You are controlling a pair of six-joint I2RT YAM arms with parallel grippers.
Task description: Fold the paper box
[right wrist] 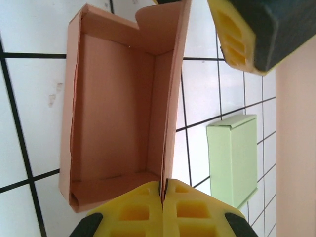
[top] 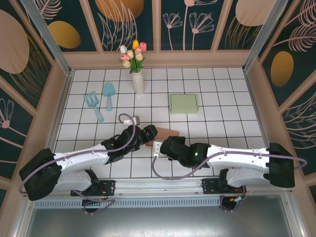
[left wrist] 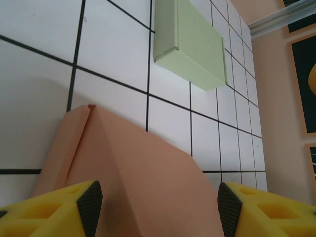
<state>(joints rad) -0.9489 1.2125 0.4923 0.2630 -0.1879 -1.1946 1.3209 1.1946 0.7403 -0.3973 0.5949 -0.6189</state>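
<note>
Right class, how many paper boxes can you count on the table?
2: the green box lies closed mid-table; the pink box, open, is pinched by the right fingers.

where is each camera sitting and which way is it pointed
Top external: above and behind the bases, facing down on the tiled table; the left arm and right arm reach in to the paper box.
Left wrist: on the left arm, facing along the left gripper, fingers apart over the paper box's outer side, toward the green box.
Right wrist: on the right arm, looking into the paper box's open inside; the right gripper pinches its wall.
Shared: both wrist views hold the paper box and the green box.
</note>
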